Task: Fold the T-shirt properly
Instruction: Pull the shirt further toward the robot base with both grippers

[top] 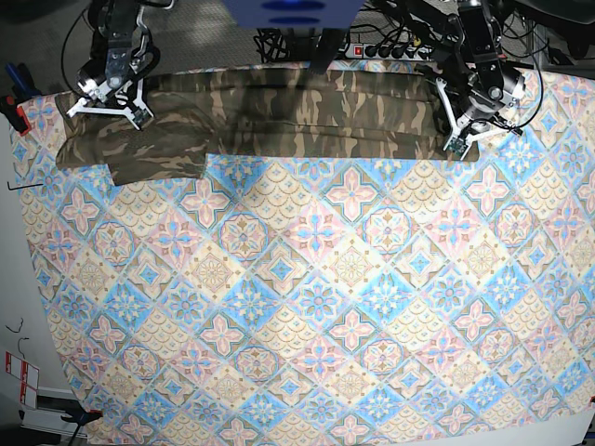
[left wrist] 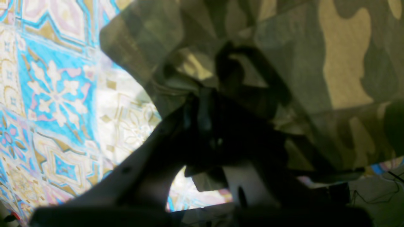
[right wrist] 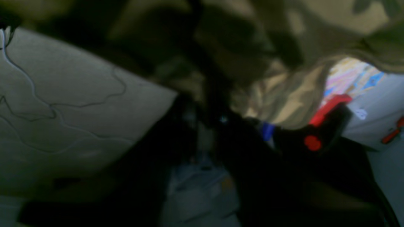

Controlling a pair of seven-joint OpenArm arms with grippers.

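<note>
The camouflage T-shirt point(top: 297, 116) lies as a long band along the table's far edge, with a wider lump at its left end. My right gripper point(top: 110, 107) is over that left end and my left gripper point(top: 458, 139) is over the right end. In the left wrist view the T-shirt point(left wrist: 315, 63) drapes over and around the dark left gripper point(left wrist: 205, 107). The right wrist view is dark and blurred, with T-shirt point(right wrist: 284, 104) folds hanging over the right gripper point(right wrist: 205, 119). How the jaws stand is hidden in both views.
A blue-and-pink patterned tablecloth point(top: 316, 307) covers the table. Cables and a power strip point(top: 372, 42) lie beyond the far edge. A red-and-black clamp point(right wrist: 325, 126) sits at the table's left edge near the shirt's end. Grey floor point(right wrist: 63, 110) shows below.
</note>
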